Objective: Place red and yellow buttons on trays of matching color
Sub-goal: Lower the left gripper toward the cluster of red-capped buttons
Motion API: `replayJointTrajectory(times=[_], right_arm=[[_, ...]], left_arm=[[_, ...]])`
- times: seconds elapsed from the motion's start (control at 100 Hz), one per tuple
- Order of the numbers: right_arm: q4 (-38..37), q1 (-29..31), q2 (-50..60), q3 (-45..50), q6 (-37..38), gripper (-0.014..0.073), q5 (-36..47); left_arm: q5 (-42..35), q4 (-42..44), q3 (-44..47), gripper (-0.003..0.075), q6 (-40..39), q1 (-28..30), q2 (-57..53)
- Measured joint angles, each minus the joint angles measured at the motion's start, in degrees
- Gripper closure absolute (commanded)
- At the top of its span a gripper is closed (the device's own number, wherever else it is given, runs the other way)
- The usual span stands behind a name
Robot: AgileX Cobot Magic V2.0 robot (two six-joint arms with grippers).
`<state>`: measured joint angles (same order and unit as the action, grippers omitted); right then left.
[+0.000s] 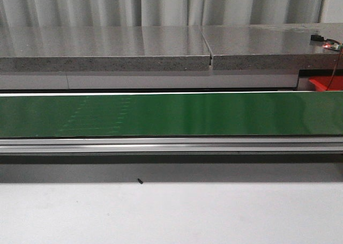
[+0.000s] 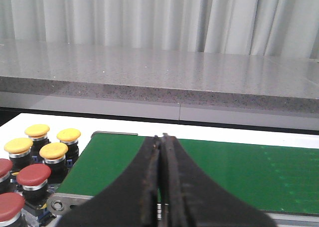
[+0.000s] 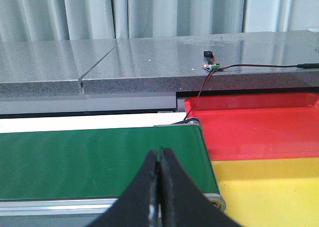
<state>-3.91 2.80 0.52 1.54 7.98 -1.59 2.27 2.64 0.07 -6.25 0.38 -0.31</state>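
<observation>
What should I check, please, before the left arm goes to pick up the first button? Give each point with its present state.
1. Left gripper holds nothing: ok, jaws shut on nothing.
2. Left jaws opened for the pick: not ok, they must open first.
3. Buttons within view of the left arm: ok, yellow buttons and red buttons stand together beside the end of the green belt.
4. Belt free of items: ok in all three views.
5. Trays ready: ok, red tray and yellow tray lie empty at the belt's other end.
6. Right gripper free: ok, shut on nothing.
</observation>
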Motion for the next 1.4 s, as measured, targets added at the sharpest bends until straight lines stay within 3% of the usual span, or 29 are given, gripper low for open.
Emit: replayJointTrajectory(times=[0.91,1.2,1.4], right_arm=[[0.00,0.00,0.00,0.00,0.00,0.0660,0.00],[0.00,0.00,0.00,0.00,0.00,0.0660,0.00],[0.00,0.00,0.00,0.00,0.00,0.0660,0.00]], left_arm=[[0.59,0.11,0.00,0.0739,0.00,0.00,0.00],[17.89,2.30,-6.75,0.0739,0.00,0.00,1.84],[23.67,2.64,-14.99,0.0739,0.00,0.00,10.65]])
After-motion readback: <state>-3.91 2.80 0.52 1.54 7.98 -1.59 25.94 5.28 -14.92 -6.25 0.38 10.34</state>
